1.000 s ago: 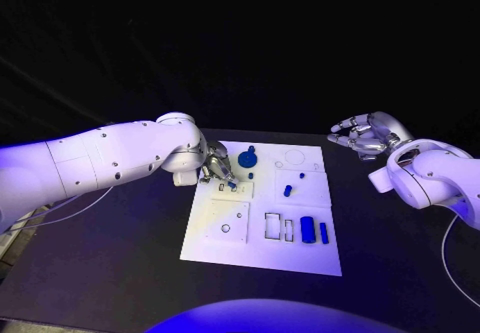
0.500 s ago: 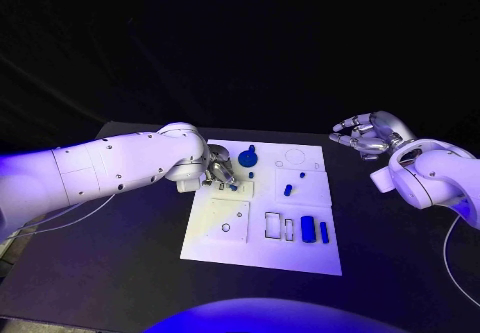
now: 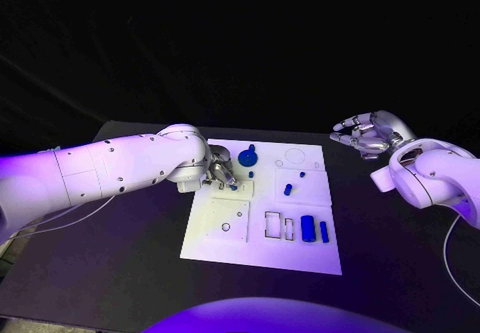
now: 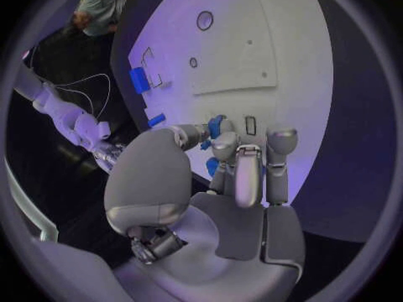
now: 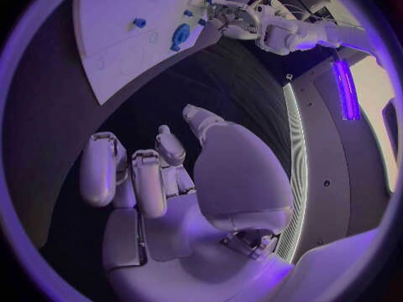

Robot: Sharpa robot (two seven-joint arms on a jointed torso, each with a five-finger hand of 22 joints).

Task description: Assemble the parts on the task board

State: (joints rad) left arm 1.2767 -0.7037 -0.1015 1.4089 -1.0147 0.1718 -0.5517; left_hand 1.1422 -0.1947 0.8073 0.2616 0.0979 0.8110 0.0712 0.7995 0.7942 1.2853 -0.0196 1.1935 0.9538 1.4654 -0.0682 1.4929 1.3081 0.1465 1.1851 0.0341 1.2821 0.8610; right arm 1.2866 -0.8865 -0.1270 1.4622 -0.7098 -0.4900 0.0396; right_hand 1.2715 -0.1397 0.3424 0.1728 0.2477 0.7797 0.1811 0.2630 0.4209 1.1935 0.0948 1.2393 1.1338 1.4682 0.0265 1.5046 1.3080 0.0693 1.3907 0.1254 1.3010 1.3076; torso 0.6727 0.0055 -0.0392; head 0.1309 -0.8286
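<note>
Barely shifted, my left hand (image 3: pixel 220 172) pinches a small blue part (image 4: pixel 215 125) — light, rigid, slippery; right hand (image 3: pixel 366 134) idles, fingers loosely spread.

The head view looks steeply down from above the table onto the whole task board (image 3: pixel 262 239), both arms entering from its sides. The left wrist view sits close behind the left hand (image 4: pixel 227 181), facing the board's surface. The right wrist view looks past the right hand (image 5: pixel 168 181) from farther off; all three share the board.
</note>
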